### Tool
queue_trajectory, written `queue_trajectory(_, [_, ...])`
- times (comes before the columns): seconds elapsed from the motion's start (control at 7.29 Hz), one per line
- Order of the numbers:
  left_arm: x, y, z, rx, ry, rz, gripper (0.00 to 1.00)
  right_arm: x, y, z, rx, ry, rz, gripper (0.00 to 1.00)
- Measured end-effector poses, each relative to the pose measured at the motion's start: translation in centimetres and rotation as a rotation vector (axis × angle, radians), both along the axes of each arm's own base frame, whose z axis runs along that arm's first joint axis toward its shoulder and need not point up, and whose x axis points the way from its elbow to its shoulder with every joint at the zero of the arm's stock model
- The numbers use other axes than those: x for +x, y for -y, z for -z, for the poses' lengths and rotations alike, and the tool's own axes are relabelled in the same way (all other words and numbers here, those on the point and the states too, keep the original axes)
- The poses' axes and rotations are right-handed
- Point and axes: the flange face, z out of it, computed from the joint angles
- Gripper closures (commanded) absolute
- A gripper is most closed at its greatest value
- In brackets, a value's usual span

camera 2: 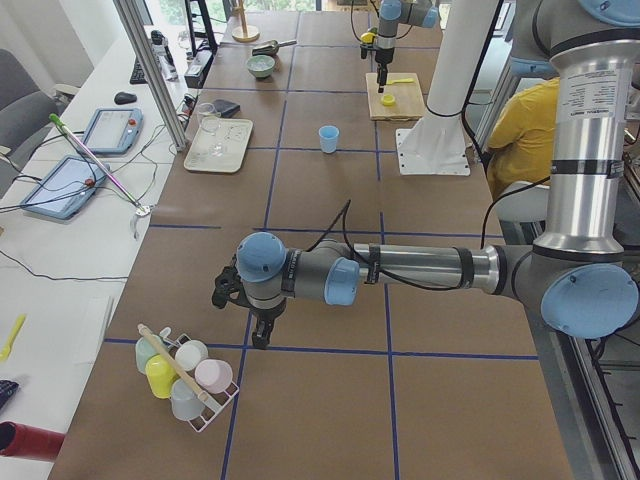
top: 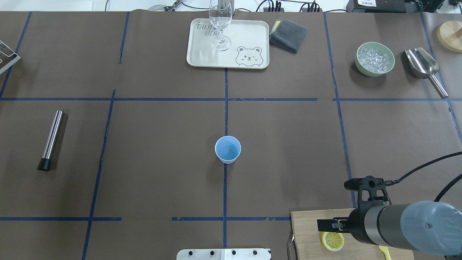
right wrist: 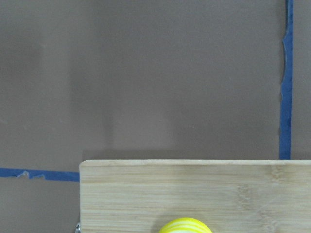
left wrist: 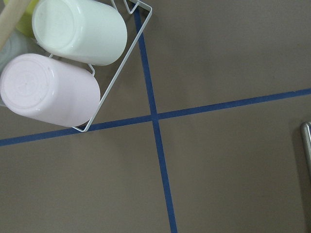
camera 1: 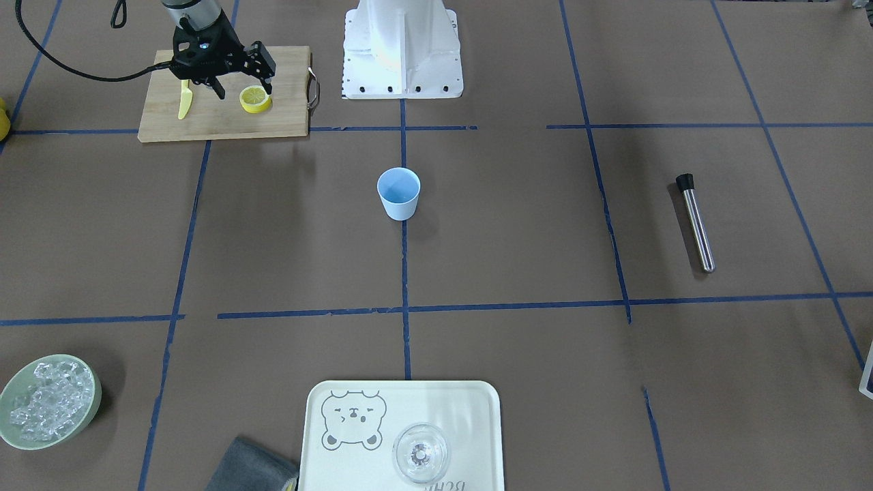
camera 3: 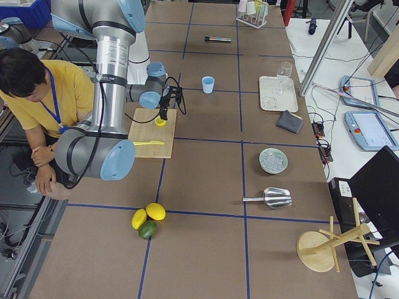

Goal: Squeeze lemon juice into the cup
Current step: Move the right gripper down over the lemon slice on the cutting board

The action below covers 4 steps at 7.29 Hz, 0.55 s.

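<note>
Exterior front-facing shows you the lemon [camera 1: 255, 99] lying cut face up on the wooden cutting board [camera 1: 225, 126], with the yellow knife [camera 1: 184, 101] a little apart from it on the same board. The right tool [camera 1: 243, 87] hangs over the board with its fingers spread and nothing between them, and the lemon sits below, nearer one finger than the other. The cup [camera 1: 399, 193] stands upright and alone on the surface, well apart from the board. You should expect the lemon to be light, soft and wet, with a waxy rind that may slip. Pinch it across the rind on opposite sides, so the cut face can turn down over the cup. The cup looks light enough to tip if bumped. Neither carries any writing. The tray [top: 202, 54] bears a bear drawing and lettering beginning "TA", partly hidden behind the glass [top: 220, 21]. The left tool [camera 2: 258, 340] hovers far off, and its fingers stand wide open.
</note>
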Motion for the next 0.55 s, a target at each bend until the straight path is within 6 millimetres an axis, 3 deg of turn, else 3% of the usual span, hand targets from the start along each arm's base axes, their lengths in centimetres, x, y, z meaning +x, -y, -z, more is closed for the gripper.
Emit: queue_trajectory(0.55, [0.0,-0.1,-0.1,0.027,-0.001,0.000,0.00,-2.3,-2.6,-0.6,-0.006,-0.015,-0.041,0.01])
